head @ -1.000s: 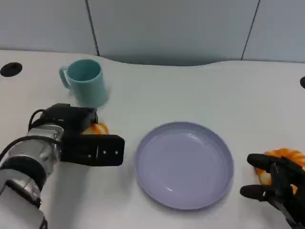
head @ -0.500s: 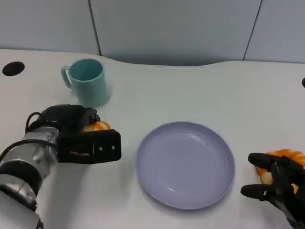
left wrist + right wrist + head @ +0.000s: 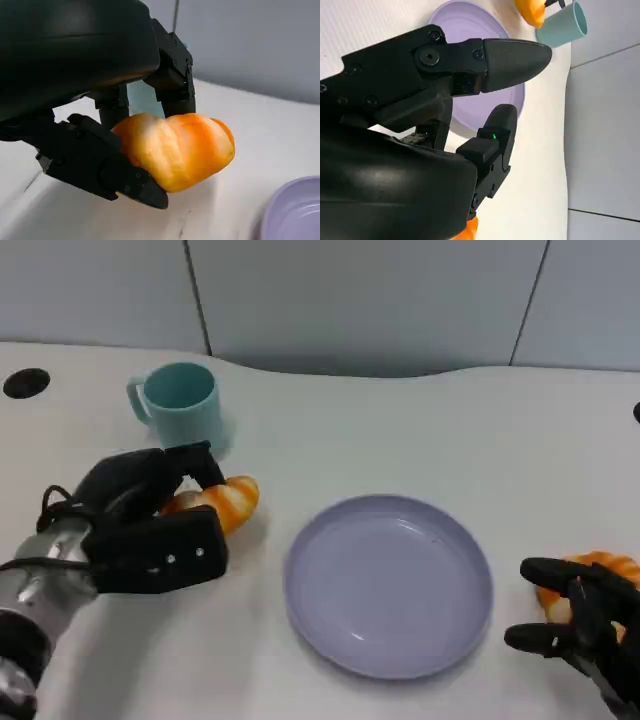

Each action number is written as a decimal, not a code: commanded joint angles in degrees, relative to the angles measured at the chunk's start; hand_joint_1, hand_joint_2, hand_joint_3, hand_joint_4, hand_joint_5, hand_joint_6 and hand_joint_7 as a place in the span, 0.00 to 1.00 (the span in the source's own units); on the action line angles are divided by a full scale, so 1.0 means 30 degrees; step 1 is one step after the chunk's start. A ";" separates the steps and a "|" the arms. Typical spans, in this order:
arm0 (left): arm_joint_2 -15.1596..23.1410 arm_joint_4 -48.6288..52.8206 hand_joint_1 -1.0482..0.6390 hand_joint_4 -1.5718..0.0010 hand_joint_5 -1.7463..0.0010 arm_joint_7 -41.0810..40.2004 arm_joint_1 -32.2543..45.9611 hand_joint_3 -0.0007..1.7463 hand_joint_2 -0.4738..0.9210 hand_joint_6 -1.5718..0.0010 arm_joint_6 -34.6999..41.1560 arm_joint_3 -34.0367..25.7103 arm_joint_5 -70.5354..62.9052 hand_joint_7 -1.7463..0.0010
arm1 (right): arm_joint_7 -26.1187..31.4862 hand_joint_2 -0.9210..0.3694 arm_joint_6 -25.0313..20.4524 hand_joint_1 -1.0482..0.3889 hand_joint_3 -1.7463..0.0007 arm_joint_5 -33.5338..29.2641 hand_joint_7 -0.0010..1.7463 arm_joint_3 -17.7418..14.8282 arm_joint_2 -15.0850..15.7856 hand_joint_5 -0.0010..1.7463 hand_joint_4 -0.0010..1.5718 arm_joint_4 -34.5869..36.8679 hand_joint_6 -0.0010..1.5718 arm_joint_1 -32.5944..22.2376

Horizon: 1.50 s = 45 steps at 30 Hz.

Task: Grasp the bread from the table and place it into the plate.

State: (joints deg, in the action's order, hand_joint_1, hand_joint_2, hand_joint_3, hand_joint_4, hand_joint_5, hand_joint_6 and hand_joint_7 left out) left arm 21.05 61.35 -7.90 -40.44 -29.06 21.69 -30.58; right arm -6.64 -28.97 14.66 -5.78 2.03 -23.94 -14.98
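Left of the plate (image 3: 388,583), the left hand (image 3: 150,520) holds the bread (image 3: 222,502); right of it, the right hand (image 3: 580,625) rests with its fingers apart, holding nothing.

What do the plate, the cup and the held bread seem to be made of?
Plate: probably plastic, matte lilac with a soft sheen. Cup: likely plastic or glazed ceramic, plain teal. Bread in the left hand: glossy orange-brown crust, possibly a foam or plastic replica.

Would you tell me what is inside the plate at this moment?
Nothing shows in the plate: its lilac floor is bare. One bread is gripped by the left hand beside it; another lies partly hidden behind the right hand.
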 commanded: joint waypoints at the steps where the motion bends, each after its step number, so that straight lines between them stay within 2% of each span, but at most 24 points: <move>1: 0.1113 -0.1885 0.52 0.49 0.00 0.0088 0.0677 0.09 0.95 0.65 -0.1466 -0.0977 0.0812 0.00 | -0.0025 0.00 0.0066 0.48 0.76 0.0229 0.47 -0.0226 0.0158 0.60 0.32 0.0066 0.30 0.0149; 11: 0.1401 -0.5511 0.53 0.50 0.00 0.0604 0.1384 0.10 0.96 0.68 -0.3293 -0.1511 0.0958 0.00 | 0.0033 0.00 0.0034 0.48 0.76 0.0087 0.47 -0.0183 0.0205 0.60 0.32 0.0126 0.29 0.0218; 20: 0.0136 -0.5866 0.55 0.51 0.00 0.6707 0.0045 0.10 0.97 0.66 -0.5381 -0.0685 0.3276 0.00 | 0.0011 0.00 0.0089 0.49 0.76 0.0184 0.48 -0.0221 0.0128 0.60 0.32 0.0211 0.29 0.0239; 24: -0.0468 -0.5165 0.53 0.50 0.00 0.7932 -0.0791 0.11 0.98 0.66 -0.6378 -0.0038 0.2871 0.00 | -0.0016 0.00 0.0094 0.48 0.76 0.0177 0.48 -0.0185 0.0143 0.60 0.32 0.0154 0.29 0.0198; 28: -0.1273 -0.3537 0.50 0.50 0.00 0.7416 -0.1928 0.12 0.99 0.66 -0.7783 0.0889 0.1482 0.00 | -0.0056 0.00 0.0221 0.48 0.76 0.0149 0.48 -0.0129 0.0133 0.60 0.32 0.0110 0.29 0.0136; 38: -0.2681 -0.0454 0.44 0.48 0.00 0.5740 -0.3508 0.23 1.00 0.63 -0.8319 0.2597 -0.1429 0.00 | 0.0152 0.00 0.0020 0.49 0.76 0.0067 0.48 -0.0058 0.0063 0.60 0.32 0.0007 0.29 0.0172; 43: -0.2743 0.0092 0.44 0.50 0.00 0.3612 -0.4141 0.20 0.99 0.66 -0.8430 0.3928 -0.3746 0.00 | 0.0248 0.00 -0.0013 0.49 0.76 -0.0012 0.49 0.0030 0.0060 0.60 0.32 0.0008 0.29 0.0221; 45: -0.2780 0.0373 0.43 0.59 0.00 0.3734 -0.4440 0.17 0.96 0.73 -0.8407 0.4325 -0.4112 0.00 | 0.0276 0.00 -0.0066 0.49 0.76 0.0021 0.48 0.0034 0.0063 0.60 0.32 0.0018 0.28 0.0248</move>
State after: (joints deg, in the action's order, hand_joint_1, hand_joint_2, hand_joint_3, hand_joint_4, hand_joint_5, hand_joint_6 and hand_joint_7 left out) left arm 12.38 61.26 4.33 -51.31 -53.87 33.34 -41.18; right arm -6.14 -28.89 14.48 -5.52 1.93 -23.39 -14.32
